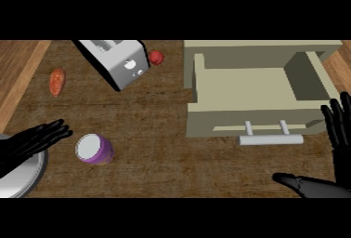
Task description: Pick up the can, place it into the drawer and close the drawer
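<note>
Looking down on a purple can (pixel 94 149) standing upright on the table (pixel 158 116), near left, outside the drawer. Showing the left hand (pixel 31 142) released, fingers straight, just left of the can and not touching it. Showing the right hand (pixel 337 128) spread open at the near right, grasping nothing, beside the pulled-out drawer (pixel 233 122). Noting a toaster (pixel 116 60) and a carrot (pixel 57 82) lying far left.

Dark wood-grain surface (pixel 165 116).
Upper left: silver toaster (pixel 120 60), with small red round item (pixel 156 57) just beside it.
Far left: orange carrot (pixel 57 82).
Lower left: purple can (pixel 94 148), white top, upright, standing apart.
Lower-left edge: round metal vessel (pixel 26 180), partly out of view.
Right: beige drawer (pixel 260 93), open.
</note>
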Controlling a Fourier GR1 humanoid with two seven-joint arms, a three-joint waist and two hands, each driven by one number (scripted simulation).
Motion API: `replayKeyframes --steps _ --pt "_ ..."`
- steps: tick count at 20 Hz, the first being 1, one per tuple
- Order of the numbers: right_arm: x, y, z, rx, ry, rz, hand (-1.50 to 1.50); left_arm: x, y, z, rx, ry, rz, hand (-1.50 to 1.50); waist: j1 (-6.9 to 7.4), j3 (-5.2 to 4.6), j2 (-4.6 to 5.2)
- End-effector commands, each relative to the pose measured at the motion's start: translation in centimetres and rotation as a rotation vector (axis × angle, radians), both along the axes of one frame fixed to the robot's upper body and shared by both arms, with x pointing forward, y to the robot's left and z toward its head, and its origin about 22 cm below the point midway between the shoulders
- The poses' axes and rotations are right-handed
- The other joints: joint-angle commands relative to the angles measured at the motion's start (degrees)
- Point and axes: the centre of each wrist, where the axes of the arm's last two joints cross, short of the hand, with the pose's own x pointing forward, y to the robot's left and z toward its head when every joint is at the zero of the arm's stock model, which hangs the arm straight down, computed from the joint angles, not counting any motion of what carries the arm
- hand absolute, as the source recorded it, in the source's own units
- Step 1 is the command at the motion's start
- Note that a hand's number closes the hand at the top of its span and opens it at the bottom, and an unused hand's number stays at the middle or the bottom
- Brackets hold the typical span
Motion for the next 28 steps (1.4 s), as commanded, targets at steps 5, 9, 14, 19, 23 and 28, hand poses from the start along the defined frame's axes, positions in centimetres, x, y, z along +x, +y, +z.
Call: replayKeyframes --steps 5,9,14,19,23,28 --pt "-2.0 -3.7 -1.0 0.008 0.037 -0.041 -1.5 1.1 10.1 1.8 -0.022 0.038 -0.087 -1.5 0.68 0.09 -0.17" --pt "-3.4 -5.4 -0.4 -0.006 0.023 -0.028 -1.5 2.3 9.8 3.6 -0.001 0.038 -0.077 -1.5 0.37 0.14 -0.18" --pt "-5.1 -5.4 -0.2 -0.002 0.03 -0.039 -1.5 1.2 11.3 3.6 -0.03 0.098 -0.025 -1.5 0.25 0.12 -0.23" --pt "-5.5 -7.0 -1.3 0.01 0.04 -0.021 -1.5 1.7 9.5 2.3 -0.059 0.231 -0.024 -1.5 -0.33 0.23 -0.01" --pt "-6.8 -6.5 -0.8 0.017 0.031 -0.003 -1.5 1.1 10.0 1.4 -0.06 0.281 -0.027 -1.5 -0.4 0.14 -0.07" --pt "-7.3 -8.1 -0.3 0.01 0.037 0.011 -1.5 2.0 7.3 0.0 -0.051 0.368 -0.048 -1.5 -0.74 0.13 0.01"
